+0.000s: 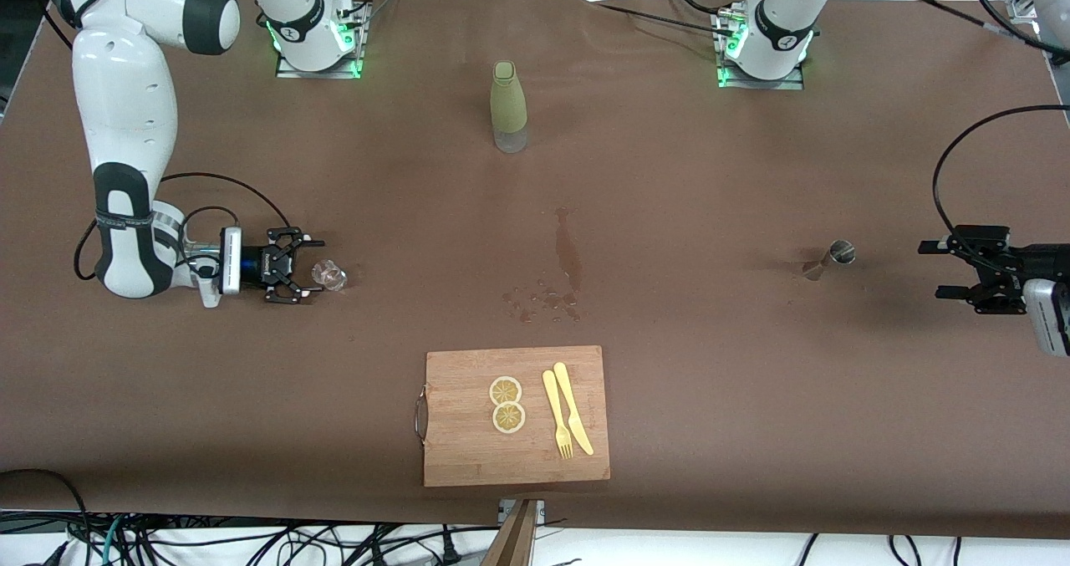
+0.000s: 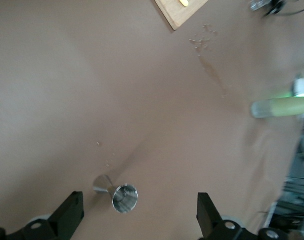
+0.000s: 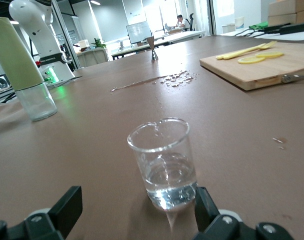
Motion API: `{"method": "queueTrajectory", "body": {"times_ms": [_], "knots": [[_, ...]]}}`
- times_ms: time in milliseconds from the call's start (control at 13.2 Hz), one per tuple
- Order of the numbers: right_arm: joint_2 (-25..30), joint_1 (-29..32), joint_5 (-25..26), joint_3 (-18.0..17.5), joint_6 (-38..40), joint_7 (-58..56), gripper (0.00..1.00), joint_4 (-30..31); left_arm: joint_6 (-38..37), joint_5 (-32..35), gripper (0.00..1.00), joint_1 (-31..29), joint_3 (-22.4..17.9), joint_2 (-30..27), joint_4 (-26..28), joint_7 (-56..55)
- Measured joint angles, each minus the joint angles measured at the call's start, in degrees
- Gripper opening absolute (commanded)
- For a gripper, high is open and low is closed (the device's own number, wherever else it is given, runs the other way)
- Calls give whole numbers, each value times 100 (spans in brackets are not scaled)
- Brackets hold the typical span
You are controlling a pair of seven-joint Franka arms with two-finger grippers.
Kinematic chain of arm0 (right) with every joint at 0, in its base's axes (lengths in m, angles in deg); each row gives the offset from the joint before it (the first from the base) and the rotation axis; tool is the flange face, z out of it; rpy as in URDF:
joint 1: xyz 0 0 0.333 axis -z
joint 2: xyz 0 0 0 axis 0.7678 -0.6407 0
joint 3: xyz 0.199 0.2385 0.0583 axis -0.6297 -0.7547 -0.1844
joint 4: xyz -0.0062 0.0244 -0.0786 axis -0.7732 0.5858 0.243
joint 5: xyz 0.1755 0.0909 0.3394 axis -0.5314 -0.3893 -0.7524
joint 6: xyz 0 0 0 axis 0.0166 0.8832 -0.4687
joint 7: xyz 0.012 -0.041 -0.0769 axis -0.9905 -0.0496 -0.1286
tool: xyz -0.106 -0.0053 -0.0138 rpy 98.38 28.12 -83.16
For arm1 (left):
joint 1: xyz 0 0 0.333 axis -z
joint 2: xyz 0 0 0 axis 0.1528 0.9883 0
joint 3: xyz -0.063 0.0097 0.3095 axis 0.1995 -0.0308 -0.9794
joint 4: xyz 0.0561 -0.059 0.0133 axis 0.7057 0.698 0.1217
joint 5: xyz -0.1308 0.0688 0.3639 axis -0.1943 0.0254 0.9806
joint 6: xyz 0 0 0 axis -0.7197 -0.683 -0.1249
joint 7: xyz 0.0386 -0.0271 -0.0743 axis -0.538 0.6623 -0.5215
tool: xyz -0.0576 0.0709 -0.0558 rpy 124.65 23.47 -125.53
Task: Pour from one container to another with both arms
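Cutting board (image 1: 517, 415): nearest the camera, on the counter (image 1: 752, 382).
Beaker (image 1: 328, 276): toward the right arm's end from the board, part-filled, between the wide-open fingers of the right claw (image 1: 290, 277), ungripped.
Jigger (image 1: 839, 253): toward the left arm's end from the board; left claw (image 1: 961, 270) open, empty, apart.
Risk: beaker may be knocked over by an off-centre closure; narrow jigger may overflow.

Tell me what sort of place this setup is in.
Likely a robotics lab inside an open office: two arms bolted to a brown-covered table, loose cables along its edge, and desks with a seated person in the background of the right wrist view.
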Motion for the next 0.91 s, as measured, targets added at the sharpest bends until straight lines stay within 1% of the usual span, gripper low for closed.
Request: {"method": "queueTrajectory", "body": {"times_ms": [75, 226, 377, 528, 679, 755, 906], "knots": [[52, 1, 36, 98, 1, 199, 100, -24, 235, 343, 100, 97, 199, -202, -1, -94], [270, 3, 244, 261, 1, 819, 100, -69, 795, 865, 100, 193, 447, -493, 8, -136], [600, 0, 534, 364, -57, 1669, 100, -119, 1388, 988, 100, 206, 511, -660, 13, -137], [1029, -12, 1012, 387, -338, 2635, 100, -179, 1660, 1061, 100, 194, 507, -844, 14, -276], [1509, -32, 1628, 385, -718, 3648, 100, -206, 1740, 1374, 100, 191, 542, -1131, 15, -1045], [1754, -41, 1988, 382, -862, 4168, 100, -209, 1738, 1568, 100, 187, 650, -1287, 17, -1715], [2195, -49, 2700, 375, -1029, 5112, 100, -210, 1692, 1888, 100, 198, 996, -1547, 25, -3307]]}}
